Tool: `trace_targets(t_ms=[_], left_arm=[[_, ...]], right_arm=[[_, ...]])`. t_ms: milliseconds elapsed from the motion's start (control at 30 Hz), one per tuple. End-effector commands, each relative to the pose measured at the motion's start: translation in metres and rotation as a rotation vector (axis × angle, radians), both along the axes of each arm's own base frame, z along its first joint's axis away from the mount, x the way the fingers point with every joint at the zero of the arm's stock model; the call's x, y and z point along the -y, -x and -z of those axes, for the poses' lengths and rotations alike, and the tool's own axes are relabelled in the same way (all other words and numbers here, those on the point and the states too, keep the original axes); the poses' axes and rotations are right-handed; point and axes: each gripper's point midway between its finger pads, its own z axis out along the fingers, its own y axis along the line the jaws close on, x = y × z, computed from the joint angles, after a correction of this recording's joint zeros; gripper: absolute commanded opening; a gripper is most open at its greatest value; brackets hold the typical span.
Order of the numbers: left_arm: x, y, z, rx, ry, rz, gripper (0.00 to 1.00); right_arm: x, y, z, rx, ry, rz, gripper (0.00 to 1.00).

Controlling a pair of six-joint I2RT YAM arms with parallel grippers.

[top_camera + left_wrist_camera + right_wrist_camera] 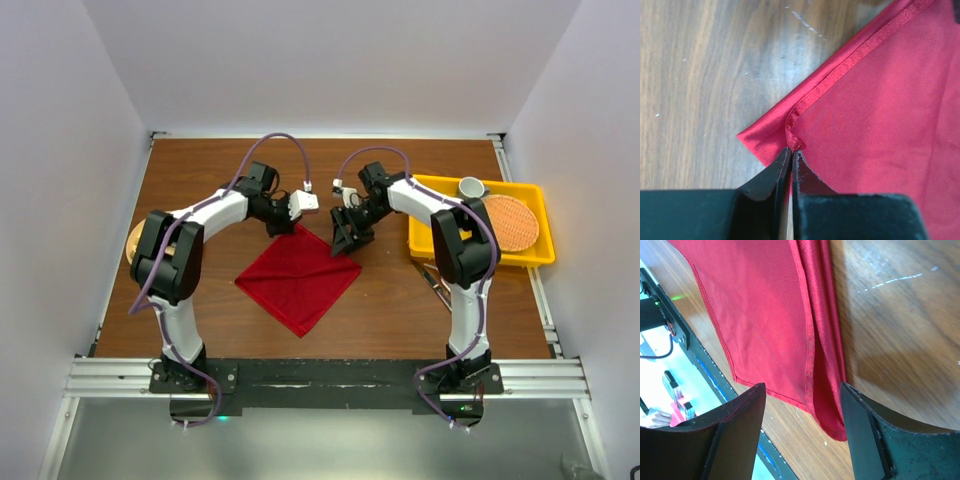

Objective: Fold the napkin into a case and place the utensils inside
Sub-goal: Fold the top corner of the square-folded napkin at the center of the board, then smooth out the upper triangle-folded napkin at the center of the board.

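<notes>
- Satiny red napkin [298, 277], folded square (hemmed edges).
- Left gripper [791, 152] jaws pinch its corner; right gripper [802, 390] jaws open.
- Yellow tray [530, 190] holds a woven mat [510, 222].

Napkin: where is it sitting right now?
Top view: the napkin lies mid-table between the two arms, left of the yellow tray, its far corner at the left gripper and the right gripper over its far right edge.

1. Yellow tray [520, 256] on the wooden table [200, 170], far right.
2. Inside it, a round orange mat [510, 222] — a white cup [472, 187] at the far-left corner.
3. Left edge — a round tan disc [133, 243], half hidden.
</notes>
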Motion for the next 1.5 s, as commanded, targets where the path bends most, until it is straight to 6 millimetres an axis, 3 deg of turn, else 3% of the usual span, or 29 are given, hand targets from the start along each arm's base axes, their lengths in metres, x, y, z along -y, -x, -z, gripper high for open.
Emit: trace_targets(t_ms=[0, 133, 300, 433, 467, 500, 567, 600, 667, 733, 767, 833, 867, 967, 1333, 1467], left_arm=[[-0.001, -0.034, -0.02, 0.09, 0.025, -0.082, 0.12], [-0.01, -0.049, -0.038, 0.116, 0.034, -0.181, 0.39], [-0.032, -0.039, -0.088, 0.064, 0.155, -0.326, 0.53], [-0.037, 0.004, -0.138, -0.121, 0.394, -0.412, 0.77], [-0.036, 0.024, -0.13, -0.235, 0.43, -0.461, 0.79], [-0.03, 0.036, -0.138, -0.276, 0.489, -0.445, 0.85], [-0.029, 0.069, -0.132, -0.398, 0.55, -0.538, 0.89], [-0.028, 0.073, -0.133, -0.392, 0.583, -0.545, 0.88], [-0.029, 0.101, -0.117, -0.477, 0.603, -0.603, 0.86], [-0.027, 0.124, -0.104, -0.55, 0.611, -0.593, 0.75], [-0.026, 0.134, -0.1, -0.598, 0.615, -0.59, 0.6], [-0.027, 0.148, -0.083, -0.667, 0.6, -0.62, 0.43], [-0.027, 0.152, -0.078, -0.7, 0.597, -0.651, 0.29], [-0.029, 0.153, -0.064, -0.736, 0.612, -0.716, 0.17], [-0.031, 0.124, -0.018, -0.827, 0.566, -0.796, 0.18], [-0.028, 0.11, -0.02, -0.856, 0.584, -0.745, 0.23]], right_arm=[[0.0, -0.011, -0.045, 0.104, -0.078, 0.001, 0.65], [0.0, -0.01, -0.058, 0.138, -0.112, -0.019, 0.66], [-0.005, -0.004, -0.08, 0.182, -0.182, -0.038, 0.63], [-0.021, 0.007, -0.099, 0.172, -0.295, -0.029, 0.61], [-0.023, 0.014, -0.096, 0.157, -0.298, -0.033, 0.61], [-0.026, 0.02, -0.099, 0.165, -0.308, -0.048, 0.61], [-0.034, 0.033, -0.091, 0.164, -0.299, -0.083, 0.62], [-0.036, 0.035, -0.087, 0.165, -0.292, -0.091, 0.62], [-0.042, 0.038, -0.081, 0.16, -0.289, -0.105, 0.6], [-0.049, 0.04, -0.075, 0.148, -0.286, -0.115, 0.58], [-0.051, 0.04, -0.075, 0.149, -0.286, -0.118, 0.56], [-0.058, 0.042, -0.073, 0.148, -0.295, -0.121, 0.54], [-0.059, 0.045, -0.069, 0.136, -0.295, -0.121, 0.52], [-0.064, 0.052, -0.059, 0.103, -0.293, -0.123, 0.5], [-0.073, 0.058, -0.025, 0.013, -0.294, -0.073, 0.48], [-0.07, 0.055, -0.01, 0.003, -0.259, -0.061, 0.47]])
